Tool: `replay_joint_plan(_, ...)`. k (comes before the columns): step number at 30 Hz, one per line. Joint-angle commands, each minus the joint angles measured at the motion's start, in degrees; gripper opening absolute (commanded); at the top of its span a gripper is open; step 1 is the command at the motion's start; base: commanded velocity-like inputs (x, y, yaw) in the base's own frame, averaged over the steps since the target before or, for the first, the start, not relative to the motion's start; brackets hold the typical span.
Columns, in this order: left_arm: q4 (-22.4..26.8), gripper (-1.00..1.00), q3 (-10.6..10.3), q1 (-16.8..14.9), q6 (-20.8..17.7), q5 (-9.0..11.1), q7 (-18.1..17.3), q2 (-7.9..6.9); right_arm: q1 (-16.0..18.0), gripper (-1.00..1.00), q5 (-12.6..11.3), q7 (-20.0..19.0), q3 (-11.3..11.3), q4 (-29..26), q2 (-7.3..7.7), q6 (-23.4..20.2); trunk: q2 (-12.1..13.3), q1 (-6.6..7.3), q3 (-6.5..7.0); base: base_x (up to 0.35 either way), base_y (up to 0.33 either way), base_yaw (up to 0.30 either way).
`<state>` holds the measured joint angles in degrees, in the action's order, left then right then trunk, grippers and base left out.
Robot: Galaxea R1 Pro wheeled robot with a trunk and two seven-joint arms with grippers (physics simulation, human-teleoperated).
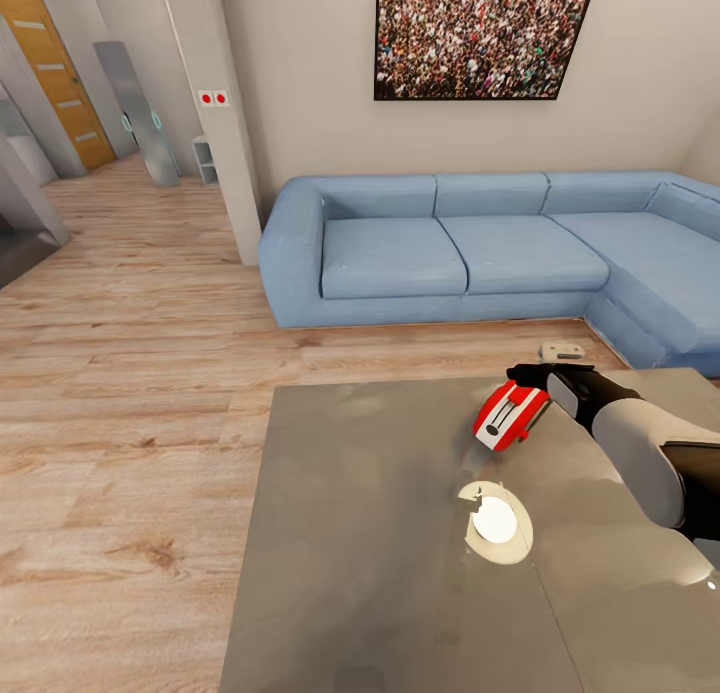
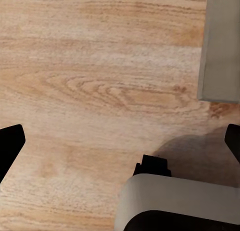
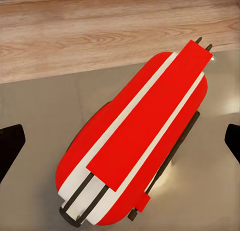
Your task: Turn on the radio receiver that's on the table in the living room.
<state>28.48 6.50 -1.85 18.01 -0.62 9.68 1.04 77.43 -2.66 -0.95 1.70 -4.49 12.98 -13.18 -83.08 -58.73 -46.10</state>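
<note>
Red and white-banded, the radio receiver (image 1: pixel 510 416) lies tipped on the glossy grey bench (image 1: pixel 360 533), on the side nearest the blue sofa (image 1: pixel 480 248). Your right tool (image 1: pixel 530 376) hangs just sofa-side of the radio, spread wide with nothing held, probably so a fingertip can press the switch. Your left tool (image 2: pixel 120 141), also wide and empty, faces the wood floor (image 2: pixel 90 81), parked away from the radio.

red radio receiver (image 1: pixel 510 416) with white stripes — glossy grey table (image 1: pixel 370 553), blue sofa (image 1: pixel 480 248)
</note>
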Motion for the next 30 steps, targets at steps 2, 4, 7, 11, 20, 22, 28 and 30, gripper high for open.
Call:
replay_joint_plan(2, 0.0, 1.0, 0.0, 0.0, 0.0, 0.0, 0.0, 0.01, 0.0, 1.0, 0.0, 0.0, 0.0, 0.0, 0.01, 0.0, 0.0, 0.0, 0.0, 0.0, 0.0, 0.0)
replay_joint_plan(4, 0.0, 1.0, 0.0, 0.0, 0.0, 0.0, 0.0, 0.01, 0.0, 1.0, 0.0, 0.0, 0.0, 0.0, 0.02, 0.0, 0.0, 0.0, 0.0, 0.0, 0.0, 0.0)
replay_joint_plan(7, 0.0, 1.0, 0.0, 0.0, 0.0, 0.0, 0.0, 0.01, 0.0, 1.0, 0.0, 0.0, 0.0, 0.0, 0.03, 0.0, 0.0, 0.0, 0.0, 0.0, 0.0, 0.0)
replay_joint_plan(11, 0.0, 1.0, 0.0, 0.0, 0.0, 0.0, 0.0, 0.01, 0.0, 1.0, 0.0, 0.0, 0.0, 0.0, 0.03, 0.0, 0.0, 0.0, -0.01, 0.0, 0.0, 0.0)
replay_joint_plan(20, 0.0, 1.0, 0.0, 0.0, 0.0, 0.0, 0.0, 0.01, 0.0, 1.0, 0.0, 0.0, 0.0, 0.0, 0.03, 0.0, 0.0, 0.0, -0.55, 0.0, 0.0, 0.0)
replay_joint_plan(22, 0.0, 1.0, 0.0, 0.0, 0.0, 0.0, 0.0, 0.01, 0.0, 1.0, -0.1, 0.0, 0.0, 0.0, 0.03, 0.0, 0.0, 0.0, -0.72, 0.0, 0.0, 0.0)
replay_joint_plan(28, 0.0, 1.0, 0.0, 0.0, 0.0, 0.0, 0.0, 0.01, 0.0, 1.0, -0.2, 0.0, 0.0, 0.1, 0.03, 0.0, 0.0, 0.0, -1.27, 0.0, 0.0, 0.0)
replay_joint_plan(30, 0.0, 1.0, 0.0, 0.0, 0.0, 0.0, 0.0, 0.01, 0.0, 1.0, -0.2, 0.0, 0.0, 0.1, 0.03, 0.0, 0.0, 0.0, -1.45, 0.0, 0.0, 0.0)
